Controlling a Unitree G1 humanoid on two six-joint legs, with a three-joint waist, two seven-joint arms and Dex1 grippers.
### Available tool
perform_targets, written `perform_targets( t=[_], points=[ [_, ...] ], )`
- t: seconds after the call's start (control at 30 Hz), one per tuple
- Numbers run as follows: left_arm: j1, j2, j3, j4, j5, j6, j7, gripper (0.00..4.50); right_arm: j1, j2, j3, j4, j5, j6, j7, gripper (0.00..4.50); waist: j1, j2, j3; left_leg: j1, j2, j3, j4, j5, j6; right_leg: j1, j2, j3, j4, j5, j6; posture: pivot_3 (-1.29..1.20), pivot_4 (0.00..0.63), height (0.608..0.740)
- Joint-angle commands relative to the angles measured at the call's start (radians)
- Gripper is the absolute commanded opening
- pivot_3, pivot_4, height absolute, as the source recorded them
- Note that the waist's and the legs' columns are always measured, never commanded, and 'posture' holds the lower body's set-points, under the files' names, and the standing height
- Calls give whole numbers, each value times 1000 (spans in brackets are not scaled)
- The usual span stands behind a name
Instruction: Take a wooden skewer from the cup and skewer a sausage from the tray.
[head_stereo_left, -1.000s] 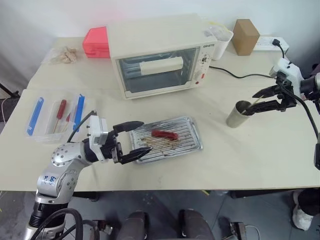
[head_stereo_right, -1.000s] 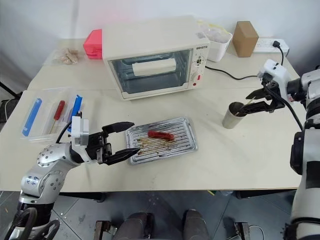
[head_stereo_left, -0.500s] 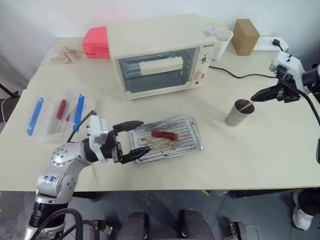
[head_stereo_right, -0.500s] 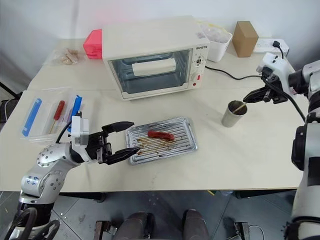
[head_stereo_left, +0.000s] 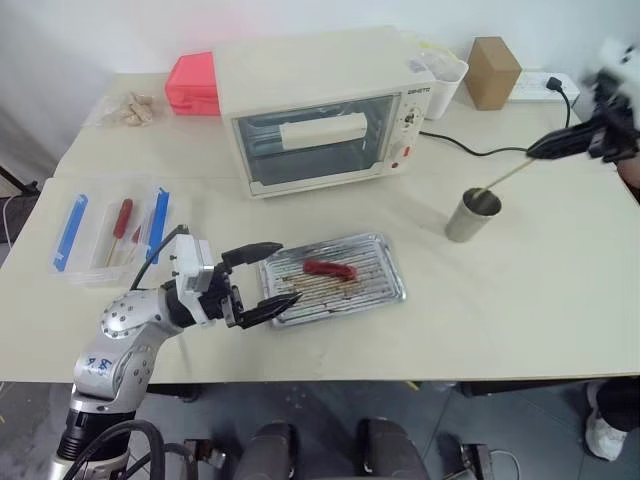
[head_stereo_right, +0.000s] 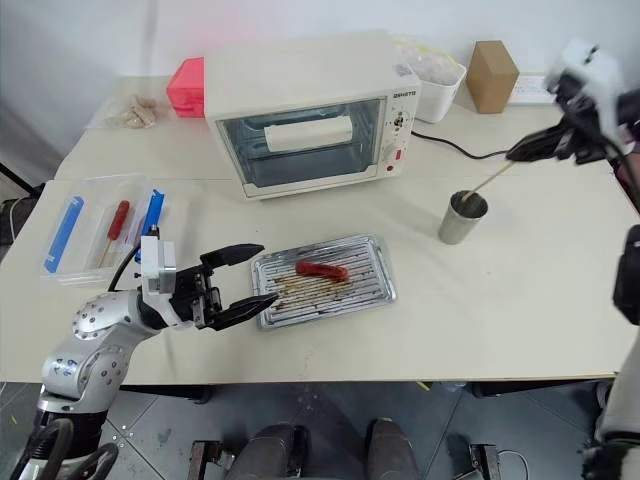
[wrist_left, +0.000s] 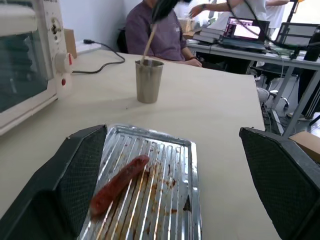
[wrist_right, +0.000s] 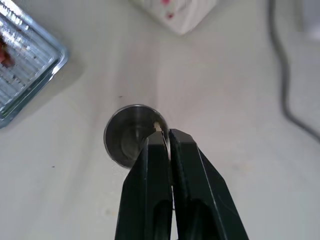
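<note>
- We pinch the wooden skewer (head_stereo_right: 488, 181) tight in our right gripper (head_stereo_right: 516, 154); its low end sits in the cup (head_stereo_right: 462, 218), far right.
- It may catch the rim and tip the cup.
- Our left gripper (head_stereo_right: 249, 273) is spread wide by the tray (head_stereo_right: 375, 292); the sausage (head_stereo_right: 321, 270) may roll.

1. The tray (head_stereo_left: 340, 281) sits on the table (head_stereo_left: 520, 290) near the front edge, with the sausage (head_stereo_left: 330, 268) lying in it.
2. Just left of the tray hangs the left gripper (head_stereo_left: 268, 279), its fingers (head_stereo_left: 262, 249) spread apart at the tray's left end.
3. Behind the tray stands the toaster oven (head_stereo_left: 320, 110).
4. Right of the tray, well apart, stands the cup (head_stereo_left: 471, 214).
5. The wooden skewer (head_stereo_left: 503, 178) slants up and right from the cup's mouth into the right gripper (head_stereo_left: 534, 154), above the cup.
6. At the left edge lies the clear plastic tray (head_stereo_left: 105, 230) with sausages on sticks (head_stereo_left: 70, 232) in it.
7. A cardboard box (head_stereo_left: 493, 72) stands at the back right corner.
</note>
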Motion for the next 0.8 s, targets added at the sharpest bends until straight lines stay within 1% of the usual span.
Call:
perform_targets(
  t=[0.03,0.1,0.17,0.2,0.27,0.3,0.33,0.4,0.43,0.47,0.53,0.57,0.63,0.73,0.8],
  points=[
    [26,21,47,-32,-7,-21,-5,4500,-72,-50,12,-45,96,25,72,40,-1,0,0,0,0,0,0,0,0,0,0,0,0,0,0,0,150,740],
    [40,28,59,-33,-8,-21,-8,4500,-85,-59,19,-64,149,37,72,40,-1,0,0,0,0,0,0,0,0,0,0,0,0,0,0,0,150,740],
    [56,38,76,-29,-10,-21,-12,4500,-76,-70,39,-109,239,62,72,40,-3,0,0,0,0,1,1,0,0,0,0,1,1,0,0,0,150,740],
    [67,46,89,-26,-11,-21,-15,4500,-52,-76,46,-155,316,91,72,40,-3,0,0,0,0,1,1,0,0,0,0,1,1,0,0,0,150,740],
    [92,60,119,-18,-13,-18,-17,4500,55,-94,70,-301,506,163,72,40,-3,0,0,0,1,1,1,0,0,0,0,1,1,0,0,0,150,740],
    [100,66,128,-16,-13,-18,-17,4500,98,-108,84,-360,575,182,72,40,-2,0,0,1,2,1,1,0,-1,0,0,1,1,0,0,0,150,740],
    [112,72,140,-14,-14,-17,-16,4500,163,-122,85,-450,671,240,72,40,-1,0,0,1,3,0,1,-1,-1,1,0,0,0,0,0,0,150,740],
    [132,79,162,-12,-20,-14,-15,4500,276,-140,68,-591,808,306,72,40,0,0,0,1,3,-1,2,-1,-1,1,-1,0,0,0,0,0,150,740],
    [151,86,179,-9,-20,-12,-19,4500,362,-135,48,-674,864,307,72,40,1,0,0,1,2,-1,2,-1,-1,2,-1,-1,0,0,0,0,150,740],
    [171,93,196,-9,-23,-5,-17,4500,454,-116,17,-744,889,267,72,40,1,0,0,0,2,-1,3,-1,-1,1,-1,0,1,0,0,0,150,740],
    [197,104,221,-10,-30,8,-14,4500,580,-95,-23,-846,909,219,72,40,2,0,0,0,3,-3,3,-1,-1,2,-2,-2,0,0,0,0,150,740],
    [217,111,239,-16,-32,9,-14,4500,659,-61,-68,-912,922,200,72,40,4,0,0,0,3,-2,3,-1,-1,2,-2,-2,0,0,0,0,150,740],
    [249,120,267,-34,-45,16,-18,4500,781,-26,-131,-1058,981,252,65,40,6,0,0,0,3,-3,4,-1,-1,3,-2,-2,0,0,0,0,150,740],
    [273,128,280,-64,-71,35,-27,4500,872,24,-212,-1197,1024,318,17,40,15,0,0,0,3,-3,6,-1,-1,2,-2,-2,1,0,0,0,150,740],
    [283,132,257,-113,-128,84,-41,4500,908,79,-244,-1267,1063,375,-34,40,21,0,0,0,3,-3,9,-1,-1,3,-2,-1,3,0,0,0,150,740]
  ],
)
